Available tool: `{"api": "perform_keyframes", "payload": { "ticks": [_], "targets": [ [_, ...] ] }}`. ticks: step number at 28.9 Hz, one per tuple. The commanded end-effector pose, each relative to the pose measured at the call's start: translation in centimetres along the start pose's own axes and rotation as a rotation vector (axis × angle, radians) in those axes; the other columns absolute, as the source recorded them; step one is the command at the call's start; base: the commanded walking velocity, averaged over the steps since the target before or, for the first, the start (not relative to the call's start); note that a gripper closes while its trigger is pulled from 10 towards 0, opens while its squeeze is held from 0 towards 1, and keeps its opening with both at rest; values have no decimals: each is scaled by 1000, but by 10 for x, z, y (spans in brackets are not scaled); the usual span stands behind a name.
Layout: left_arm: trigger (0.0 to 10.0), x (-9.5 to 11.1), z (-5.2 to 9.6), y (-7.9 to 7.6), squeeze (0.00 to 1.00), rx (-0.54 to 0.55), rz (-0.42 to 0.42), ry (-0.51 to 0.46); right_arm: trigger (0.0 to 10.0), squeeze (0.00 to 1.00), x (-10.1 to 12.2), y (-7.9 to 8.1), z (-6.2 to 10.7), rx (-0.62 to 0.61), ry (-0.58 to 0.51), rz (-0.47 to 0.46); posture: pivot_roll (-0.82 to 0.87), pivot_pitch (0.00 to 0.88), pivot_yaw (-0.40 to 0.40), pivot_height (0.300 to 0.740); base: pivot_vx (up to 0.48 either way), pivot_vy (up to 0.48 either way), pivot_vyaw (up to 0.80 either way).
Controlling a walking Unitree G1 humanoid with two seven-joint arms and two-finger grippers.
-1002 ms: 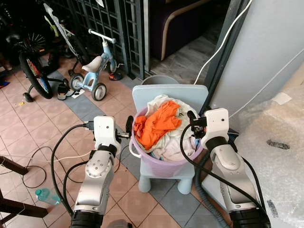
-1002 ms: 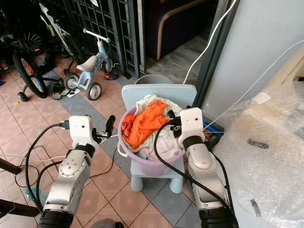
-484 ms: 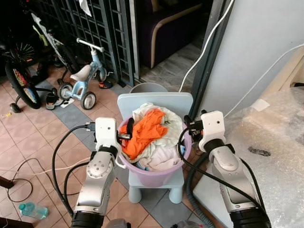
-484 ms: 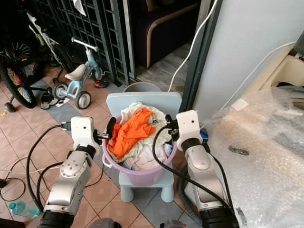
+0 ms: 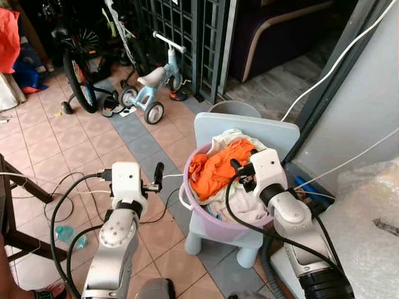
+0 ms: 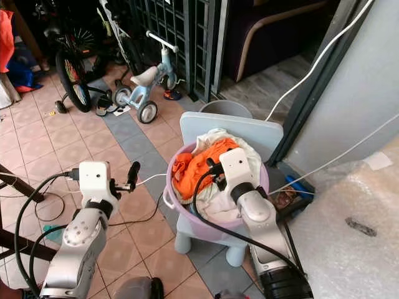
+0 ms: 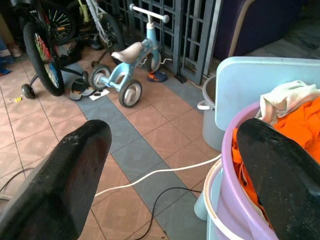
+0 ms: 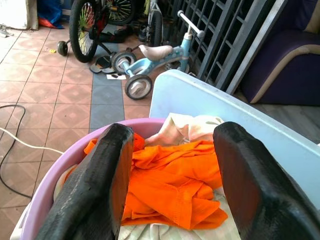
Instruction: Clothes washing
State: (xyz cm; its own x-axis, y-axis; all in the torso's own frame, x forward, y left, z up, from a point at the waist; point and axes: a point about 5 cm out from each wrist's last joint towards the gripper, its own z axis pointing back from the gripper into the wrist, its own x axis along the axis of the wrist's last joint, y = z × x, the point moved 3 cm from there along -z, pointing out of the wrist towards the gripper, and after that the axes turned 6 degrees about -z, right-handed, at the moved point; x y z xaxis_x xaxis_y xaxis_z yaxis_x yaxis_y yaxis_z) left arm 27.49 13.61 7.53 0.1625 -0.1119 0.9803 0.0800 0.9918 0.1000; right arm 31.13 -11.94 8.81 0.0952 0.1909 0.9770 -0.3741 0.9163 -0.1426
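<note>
mid-frame a pale blue chair (image 5: 249, 128) stands on the tiled floor (image 5: 75, 143), and on its seat sits the purple basin (image 5: 206, 215), heaped with laundry. an orange garment (image 5: 218, 168) lies on top of white clothes (image 5: 240, 202). in the upper left a bicycle (image 5: 78, 62) and a blue tricycle (image 5: 149, 93) stand by the grille. my right gripper (image 8: 167, 185) is above the basin, fingers spread wide over the orange garment, holding nothing. my left gripper (image 7: 170, 165) is left of the basin, just beside its rim, also wide apart and empty.
</note>
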Motion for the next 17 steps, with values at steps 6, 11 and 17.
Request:
{"api": "perform_keyframes", "payload": {
  "ticks": [6, 11, 17],
  "targets": [
    [10000, 3, 4, 4, 0, -14, -3, 9, 10000, 0, -1, 16, -4, 79, 9, 25, 58, 161, 21, 740, 361, 250, 0],
    [10000, 1, 3, 3, 0, -8, 4, 37, 10000, 0, -16, 17, -9, -11, 100, -46, 75, 141, 16, 740, 0, 0, 0],
    [10000, 10, 2, -6, 0, -30, -1, 12, 10000, 0, -49, 12, -10, -123, 282, -139, 87, 144, -5, 740, 0, 0, 0]
  ]
}}
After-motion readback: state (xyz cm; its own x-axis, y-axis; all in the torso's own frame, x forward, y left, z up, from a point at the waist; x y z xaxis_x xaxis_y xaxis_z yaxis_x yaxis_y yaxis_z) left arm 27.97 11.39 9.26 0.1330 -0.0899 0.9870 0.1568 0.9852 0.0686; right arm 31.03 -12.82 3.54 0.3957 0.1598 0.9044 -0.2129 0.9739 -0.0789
